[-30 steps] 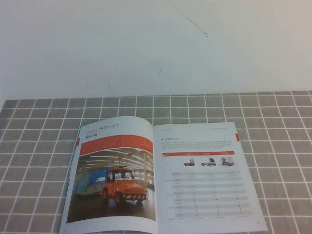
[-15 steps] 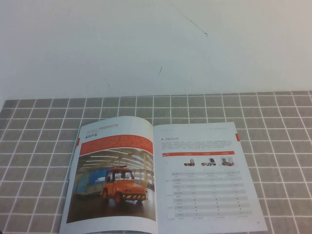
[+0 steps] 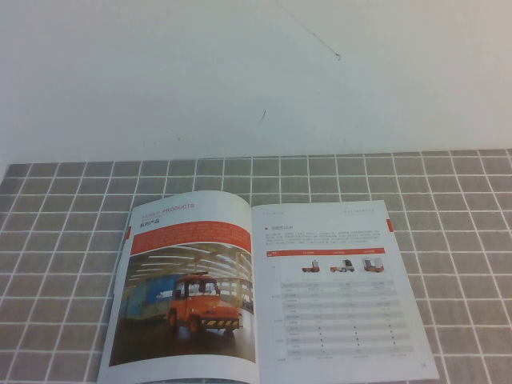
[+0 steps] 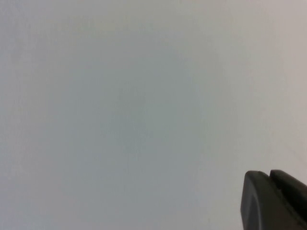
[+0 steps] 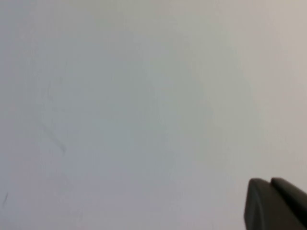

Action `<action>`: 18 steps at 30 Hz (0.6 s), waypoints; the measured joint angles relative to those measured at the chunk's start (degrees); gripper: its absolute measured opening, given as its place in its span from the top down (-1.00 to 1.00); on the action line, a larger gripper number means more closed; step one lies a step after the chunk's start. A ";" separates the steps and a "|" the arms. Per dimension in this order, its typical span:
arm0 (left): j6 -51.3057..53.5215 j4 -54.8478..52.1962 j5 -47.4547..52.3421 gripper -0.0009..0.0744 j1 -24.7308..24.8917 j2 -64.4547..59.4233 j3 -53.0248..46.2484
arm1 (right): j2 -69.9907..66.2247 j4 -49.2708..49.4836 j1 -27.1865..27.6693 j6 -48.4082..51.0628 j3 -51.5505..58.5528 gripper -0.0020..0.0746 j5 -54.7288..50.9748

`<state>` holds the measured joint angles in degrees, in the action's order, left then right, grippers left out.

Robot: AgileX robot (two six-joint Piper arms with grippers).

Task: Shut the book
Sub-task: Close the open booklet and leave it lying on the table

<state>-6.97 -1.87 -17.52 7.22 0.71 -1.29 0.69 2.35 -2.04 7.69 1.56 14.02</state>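
- The open brochure (image 3: 264,288) lies pages-up on the grey grid-patterned tabletop (image 3: 464,208), at the near middle, with its lower edge cut off by the high view.
- Its left page shows a photo of an orange truck (image 3: 200,300). Its right page shows a chart under 3 small vehicle pictures.
- Of the left claw (image 4: 276,201) only a dark corner shows, against a plain white surface (image 4: 120,105). I cannot tell whether it is released or clenched.
- The right claw (image 5: 276,203) likewise shows only a dark corner against white, and I cannot tell its state.

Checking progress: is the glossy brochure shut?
No, the glossy brochure lies open on grey grid mat; left tool, right tool outside high view.
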 joint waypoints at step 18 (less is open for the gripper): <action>-0.25 7.37 -11.39 0.99 0.00 0.13 1.74 | 0.00 0.88 0.00 0.24 -1.22 0.95 13.98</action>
<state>-7.22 5.51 -28.91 7.22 0.84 0.45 0.69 3.24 -2.04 7.93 0.34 27.99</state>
